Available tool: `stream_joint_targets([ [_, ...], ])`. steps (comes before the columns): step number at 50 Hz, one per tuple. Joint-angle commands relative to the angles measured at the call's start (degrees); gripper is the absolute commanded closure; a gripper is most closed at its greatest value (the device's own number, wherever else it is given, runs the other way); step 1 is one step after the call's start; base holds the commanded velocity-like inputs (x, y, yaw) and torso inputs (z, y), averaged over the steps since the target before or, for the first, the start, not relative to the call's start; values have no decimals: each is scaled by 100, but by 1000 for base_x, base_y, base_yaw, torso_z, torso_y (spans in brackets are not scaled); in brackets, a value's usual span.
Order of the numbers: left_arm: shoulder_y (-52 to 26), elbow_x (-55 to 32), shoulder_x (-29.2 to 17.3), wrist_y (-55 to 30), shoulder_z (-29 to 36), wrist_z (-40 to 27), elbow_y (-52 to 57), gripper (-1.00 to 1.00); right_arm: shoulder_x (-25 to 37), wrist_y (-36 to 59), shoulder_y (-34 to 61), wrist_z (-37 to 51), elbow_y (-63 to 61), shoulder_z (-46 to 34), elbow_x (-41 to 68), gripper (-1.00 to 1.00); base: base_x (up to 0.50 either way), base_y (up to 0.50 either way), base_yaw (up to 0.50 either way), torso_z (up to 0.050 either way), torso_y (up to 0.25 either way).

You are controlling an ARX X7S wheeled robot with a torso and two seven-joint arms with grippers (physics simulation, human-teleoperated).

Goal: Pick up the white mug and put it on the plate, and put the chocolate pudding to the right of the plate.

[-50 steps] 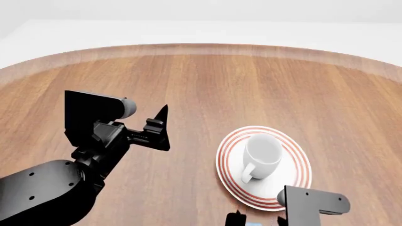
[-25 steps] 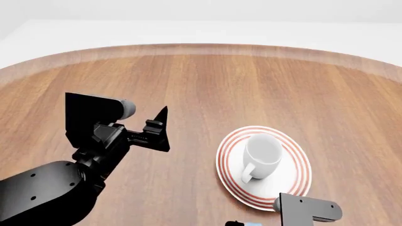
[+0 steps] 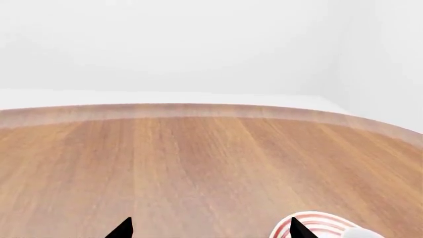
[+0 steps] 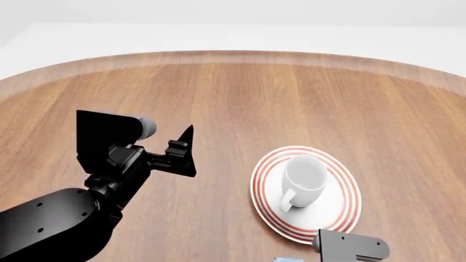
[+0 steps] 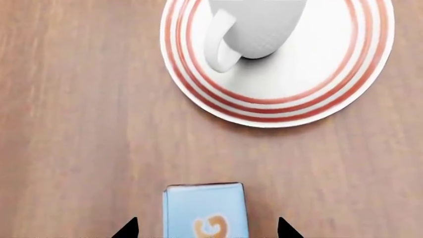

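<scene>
2 black fingertips of the right gripper spread wide, 1 on each side of the pudding, neither touching the carton. Pale blue top with an orange mark seen between the tips, standing on the table. Beyond the tips, past a strip of bare wood, the plate with red rings, carrying the mug upright, handle turned toward the fingers. In the head view, mug on plate, only a sliver of pudding at the lower edge beside the right arm's grey bracket. Left gripper parted too, nothing between its 2 tips, raised over bare wood; plate rim just past 1 fingertip.
</scene>
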Motion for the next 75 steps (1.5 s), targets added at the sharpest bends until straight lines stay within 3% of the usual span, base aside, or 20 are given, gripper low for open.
stream_joint_targets([
  [1, 37, 6, 10, 15, -9, 5, -21, -100, -60, 72, -48, -18, 78, -52, -31, -100, 0, 0, 0, 0, 0],
  [46, 164, 31, 63, 65, -44, 55, -113, -100, -254, 207, -261, -373, 668, -183, -2, -100, 0, 0, 0, 0, 0],
  [47, 169, 29, 63, 67, -44, 56, -115, -100, -266, 244, -238, -364, 669, -192, -23, 100, 0, 0, 0, 0, 0],
  [67, 182, 13, 86, 39, -60, 65, -133, -100, -340, 668, 49, -292, 587, -256, -437, 100, 0, 0, 0, 0, 0],
  [75, 196, 7, 59, 48, -78, 58, -112, -100, -78, 980, 614, -519, -133, -127, -460, 100, 0, 0, 0, 0, 0],
])
